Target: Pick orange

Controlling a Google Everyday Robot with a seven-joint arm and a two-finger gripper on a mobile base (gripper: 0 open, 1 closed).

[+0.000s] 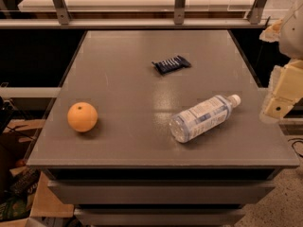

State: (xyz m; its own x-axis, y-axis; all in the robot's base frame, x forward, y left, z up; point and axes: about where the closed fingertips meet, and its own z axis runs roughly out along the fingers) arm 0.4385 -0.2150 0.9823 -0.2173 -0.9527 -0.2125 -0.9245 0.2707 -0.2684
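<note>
The orange point(82, 117) is round with a small dark stem dot on top. It sits near the front left corner of the grey table point(128, 79). My gripper point(279, 103) shows as cream-coloured blocks at the far right edge of the camera view, beyond the table's right side and far from the orange. Part of it is cut off by the picture's edge.
A clear plastic bottle point(203, 117) with a white cap lies on its side at the front right. A dark blue snack bar point(171, 64) lies at mid-table towards the back. A metal railing point(142, 22) runs behind the table. Boxes and clutter point(19, 193) sit on the floor at left.
</note>
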